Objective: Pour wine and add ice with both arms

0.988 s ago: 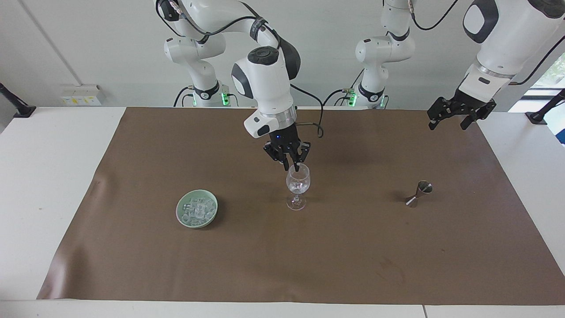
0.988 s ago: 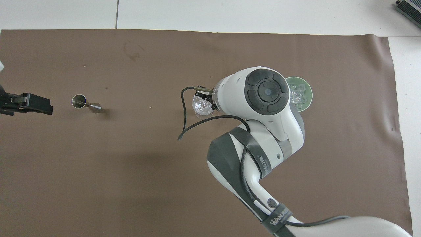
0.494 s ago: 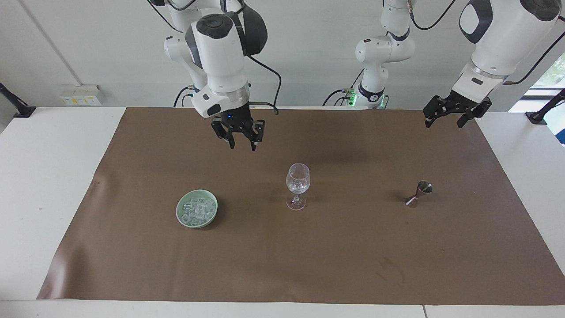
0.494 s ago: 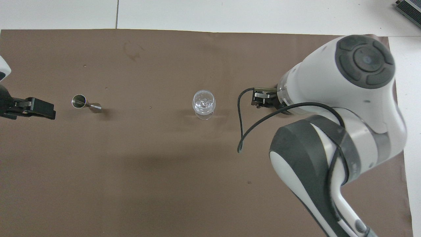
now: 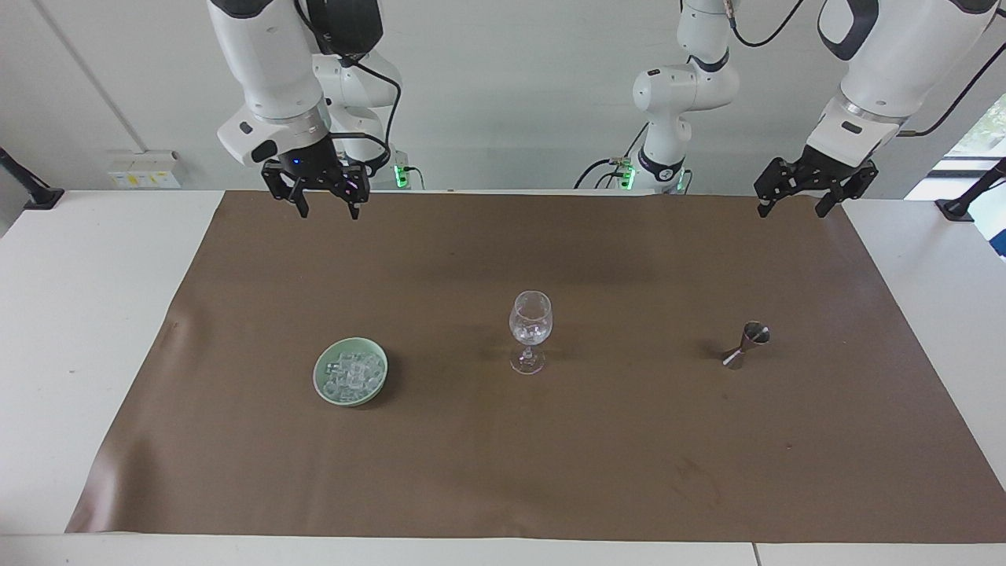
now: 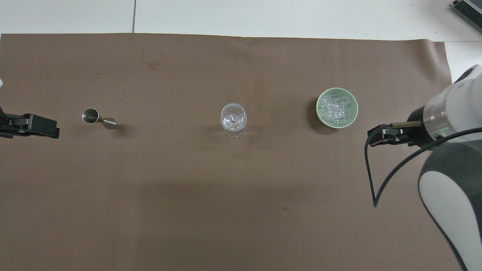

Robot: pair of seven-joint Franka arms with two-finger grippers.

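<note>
My right pincer (image 5: 325, 206) is not over the wine glass (image 5: 530, 330) any more. A second ago it hung just above the glass's rim with its tips pressed close. Now it is pulled back and up, over the edge of the brown mat (image 5: 503, 472) at my right arm's end of the bench (image 5: 86, 314). Its two tips now stand spread apart, and nothing is between them. I think that means I have let a cube fall into the glass and I am done with that drop.

My left pincer (image 5: 800, 200) waits over the mat's edge at my left arm's end. It is spread wide and holds nothing.

The glass stands upright in the middle of the mat. It is clear, with a thin stem and a round foot. I can see shiny bits in its bowl, which I think are cubes of ice. I cannot see any dark wine in it.

The rest of the ice (image 5: 350, 375) is a heap of small clear cubes in a pale green bowl (image 5: 320, 376). The bowl sits beside the glass, toward my right arm's end. A little metal measuring cup (image 5: 747, 344) stands beside the glass, toward my left arm's end.
</note>
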